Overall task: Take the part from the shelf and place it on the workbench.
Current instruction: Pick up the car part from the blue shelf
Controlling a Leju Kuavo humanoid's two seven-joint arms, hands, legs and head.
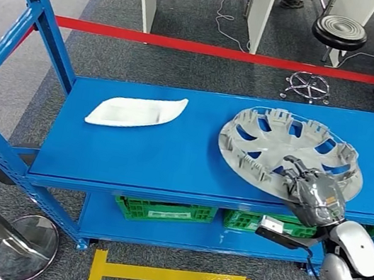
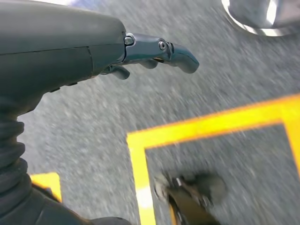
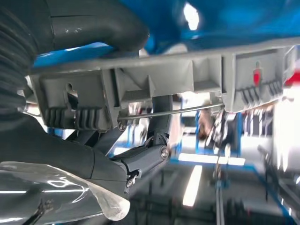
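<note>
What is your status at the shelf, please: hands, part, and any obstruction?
Right hand gripping the near rim of the grey wheel cover, still on the blue shelf. Left hand hanging open over the floor. White part lies apart; nothing in the way.

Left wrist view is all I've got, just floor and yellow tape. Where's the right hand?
Observer: The right hand is at the near rim of the grey wheel cover on the blue shelf.
Operator: Is it gripping?
Observer: The right wrist view shows its fingers hooked over the rim, thumb on the other side.
Operator: Anything else on that shelf?
Observer: A white part, off to the left, apart from the cover.
</note>
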